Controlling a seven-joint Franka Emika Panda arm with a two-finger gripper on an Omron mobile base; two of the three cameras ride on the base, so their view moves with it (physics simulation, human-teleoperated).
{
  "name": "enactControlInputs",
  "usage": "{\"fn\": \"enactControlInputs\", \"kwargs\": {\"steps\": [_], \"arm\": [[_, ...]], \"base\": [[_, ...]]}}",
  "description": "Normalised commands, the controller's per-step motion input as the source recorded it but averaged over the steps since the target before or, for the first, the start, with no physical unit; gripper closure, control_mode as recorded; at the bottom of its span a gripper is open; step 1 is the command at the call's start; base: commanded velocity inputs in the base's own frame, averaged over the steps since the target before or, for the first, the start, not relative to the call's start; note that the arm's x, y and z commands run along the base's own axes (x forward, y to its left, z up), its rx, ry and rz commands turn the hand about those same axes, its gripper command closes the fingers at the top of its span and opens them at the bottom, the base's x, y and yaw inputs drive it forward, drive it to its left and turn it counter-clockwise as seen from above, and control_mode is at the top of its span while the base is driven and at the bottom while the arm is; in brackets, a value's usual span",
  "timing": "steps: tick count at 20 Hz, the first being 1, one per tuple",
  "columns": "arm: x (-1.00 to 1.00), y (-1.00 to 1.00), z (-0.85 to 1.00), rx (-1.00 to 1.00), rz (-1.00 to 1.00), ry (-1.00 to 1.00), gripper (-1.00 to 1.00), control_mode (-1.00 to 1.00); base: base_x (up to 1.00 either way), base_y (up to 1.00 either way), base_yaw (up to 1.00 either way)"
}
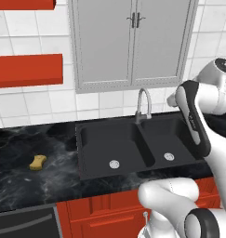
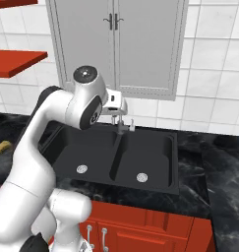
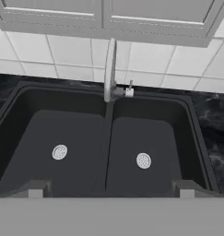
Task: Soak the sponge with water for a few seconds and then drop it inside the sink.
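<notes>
Nothing of the job looks done yet. The sponge (image 1: 37, 162) lies dry on the black marble tabletop, well to the left of the sink (image 1: 133, 172) and apart from it. The arm hangs above the basins with its jaws (image 3: 110, 188) spread wide and empty, facing the faucet (image 1: 142, 103). Fetching, soaking and dropping the sponge all remain.
</notes>
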Motion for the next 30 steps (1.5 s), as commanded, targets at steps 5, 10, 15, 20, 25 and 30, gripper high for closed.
{"fn": "enactControlInputs", "kwargs": {"steps": [5,10,15,20,25,30], "arm": [[-0.02,-0.43,0.0,0.0,0.0,-0.1,-1.0,-1.0],[0.0,-0.38,-0.02,0.0,0.0,-0.14,-1.0,-1.0],[0.0,-0.22,-0.17,0.0,0.0,-0.25,-1.0,-1.0],[0.0,0.0,-0.15,0.0,0.0,-0.23,-1.0,-1.0],[0.08,0.0,-0.02,0.0,0.0,-0.08,-1.0,-1.0],[0.17,0.0,0.0,0.0,0.0,0.0,-1.0,-1.0]], "base": [[0.0,0.0,0.0],[0.0,0.0,0.0],[0.0,0.0,0.0],[0.0,0.0,0.0],[0.0,0.0,0.0],[0.0,0.0,0.0]]}}
